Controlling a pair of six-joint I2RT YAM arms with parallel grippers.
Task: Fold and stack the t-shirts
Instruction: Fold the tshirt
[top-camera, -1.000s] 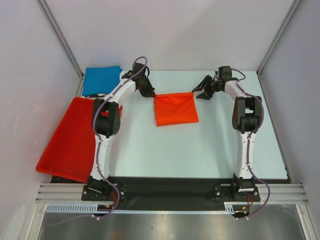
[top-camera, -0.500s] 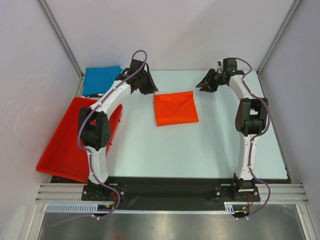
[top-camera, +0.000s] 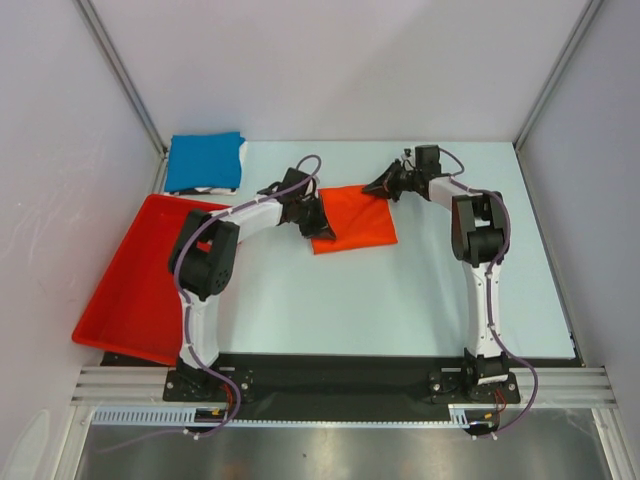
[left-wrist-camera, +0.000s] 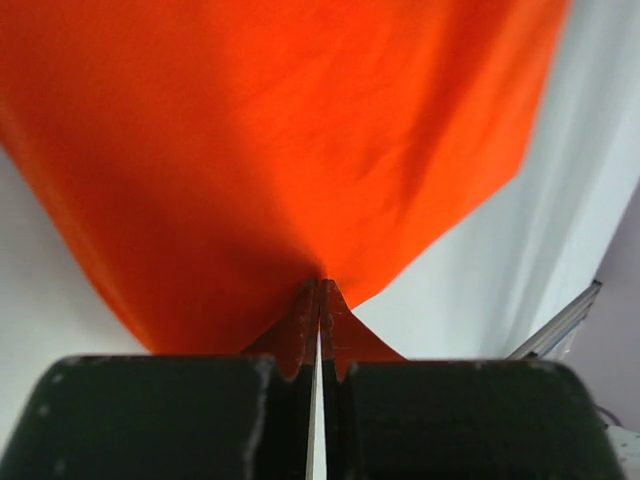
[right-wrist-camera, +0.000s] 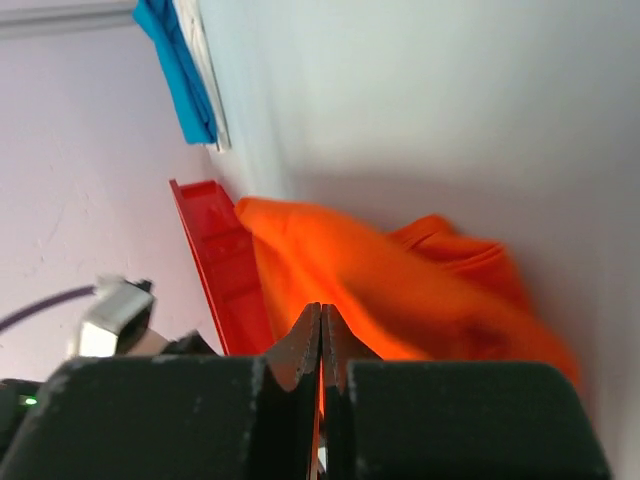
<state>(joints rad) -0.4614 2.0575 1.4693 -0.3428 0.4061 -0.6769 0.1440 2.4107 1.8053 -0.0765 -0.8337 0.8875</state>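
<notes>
Step in hand: the orange shirt (top-camera: 358, 215), which lies as a folded square just 12 o'clock of table (top-camera: 420, 300) centre. Left gripper (top-camera: 322, 224) has its jaws pressed together on the 8 o'clock edge, with cloth flat under the tips. Right gripper (top-camera: 375, 188) jaws are shut too and look to be nipping the 1 o'clock edge. Blue shirt (top-camera: 205, 160) sits folded at the 10 o'clock corner, well apart. Next, my read: smooth and straighten the shirt where it lies. Keep tension even or it unfolds.
</notes>
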